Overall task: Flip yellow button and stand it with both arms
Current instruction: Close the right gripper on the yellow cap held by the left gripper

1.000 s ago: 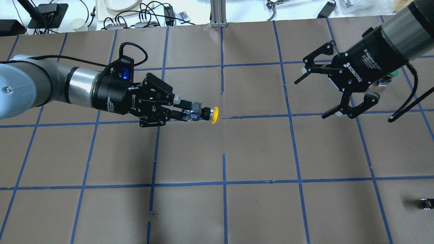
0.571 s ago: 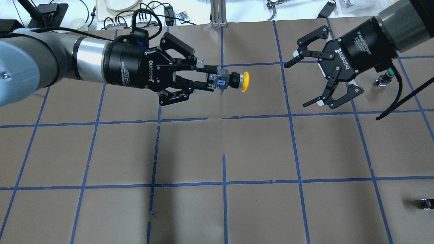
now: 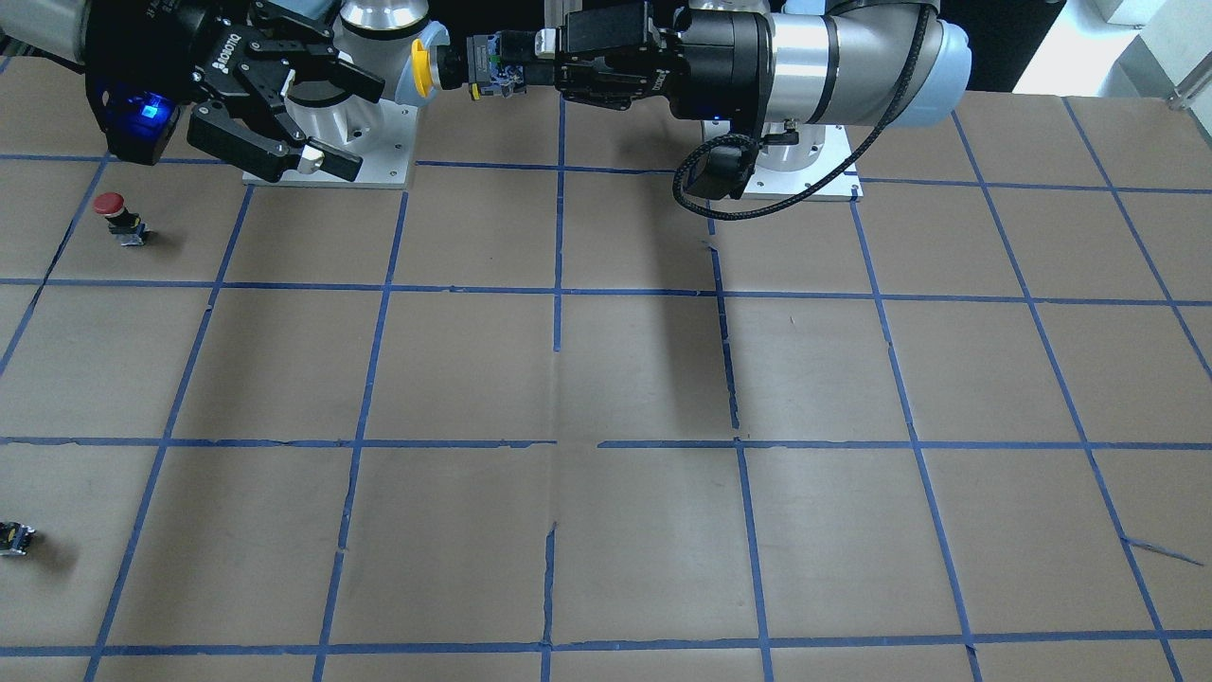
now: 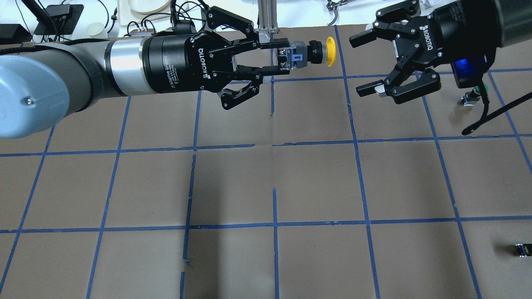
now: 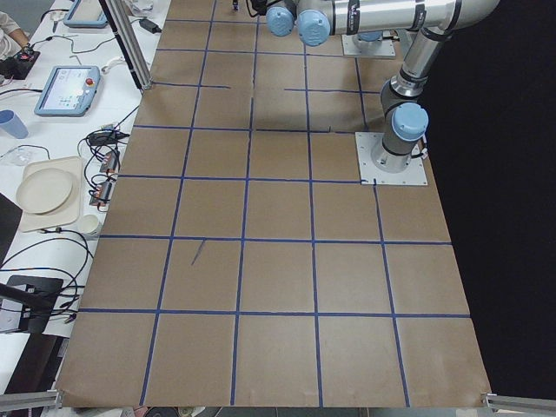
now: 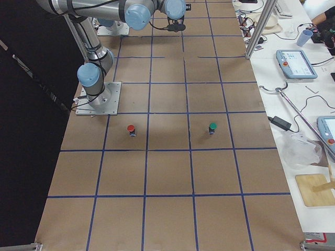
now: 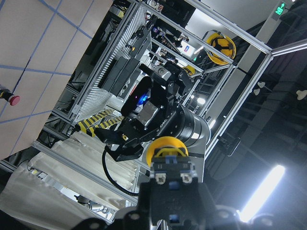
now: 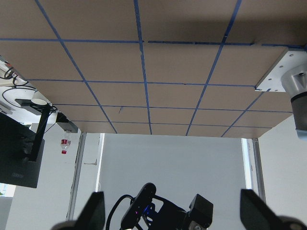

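Above the far side of the table (image 4: 316,182), which is covered with brown paper and a grid of blue tape lines, I hold the yellow button (image 4: 309,52), a small push-button switch with a round yellow mushroom cap on a black-and-grey blocky body. My left pincer (image 4: 284,56) is closed on the blocky body, one finger on each side. The button lies horizontal in the air, off the table, and its yellow cap points away from my left wrist, toward my right pincer (image 4: 363,64).

My right pincer is spread wide and has nothing between its fingers. Its opening faces the yellow cap. The cap is near the fingertips but apart from them, and it is not between them.

In the left wrist view the yellow cap is directly in front of the camera, with the black right pincer behind it.

Two other things are on the table at my right side, well apart from both pincers: a small button with a red cap (image 3: 112,204) and a small button with a green cap (image 6: 212,126).
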You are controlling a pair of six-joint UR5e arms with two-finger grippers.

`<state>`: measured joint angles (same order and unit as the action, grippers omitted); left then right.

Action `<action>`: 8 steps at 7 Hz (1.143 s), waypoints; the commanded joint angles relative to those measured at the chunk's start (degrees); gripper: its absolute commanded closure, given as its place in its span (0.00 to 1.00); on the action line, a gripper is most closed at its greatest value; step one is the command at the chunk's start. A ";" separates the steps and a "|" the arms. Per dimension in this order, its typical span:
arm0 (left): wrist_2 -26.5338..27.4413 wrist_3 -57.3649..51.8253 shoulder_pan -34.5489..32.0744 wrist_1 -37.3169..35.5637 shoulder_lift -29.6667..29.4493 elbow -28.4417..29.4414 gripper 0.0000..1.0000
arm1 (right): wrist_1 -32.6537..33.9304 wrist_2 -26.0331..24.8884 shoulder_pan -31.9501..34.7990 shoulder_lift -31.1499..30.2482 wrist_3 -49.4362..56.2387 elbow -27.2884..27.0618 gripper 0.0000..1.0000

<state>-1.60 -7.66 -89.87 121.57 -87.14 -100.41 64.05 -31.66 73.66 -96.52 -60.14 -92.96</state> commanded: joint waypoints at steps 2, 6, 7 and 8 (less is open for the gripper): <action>0.37 -2.61 -0.13 -4.12 0.65 0.04 0.98 | -3.32 3.61 0.78 -3.13 -0.33 0.77 0.00; 1.87 -4.29 -0.21 -7.31 0.66 -0.22 0.98 | -2.88 6.61 3.68 -3.33 -0.24 0.50 0.00; 1.60 -5.86 -0.30 -7.48 0.22 -0.31 0.98 | -2.97 6.61 3.68 -3.33 -0.33 0.42 0.00; 1.69 -6.31 -0.30 -7.49 0.30 -0.40 0.98 | -3.14 6.52 3.77 -3.41 -0.33 0.33 0.00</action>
<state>0.05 -13.10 -90.14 114.20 -86.76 -100.70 61.07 -25.08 77.23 -99.87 -60.42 -92.55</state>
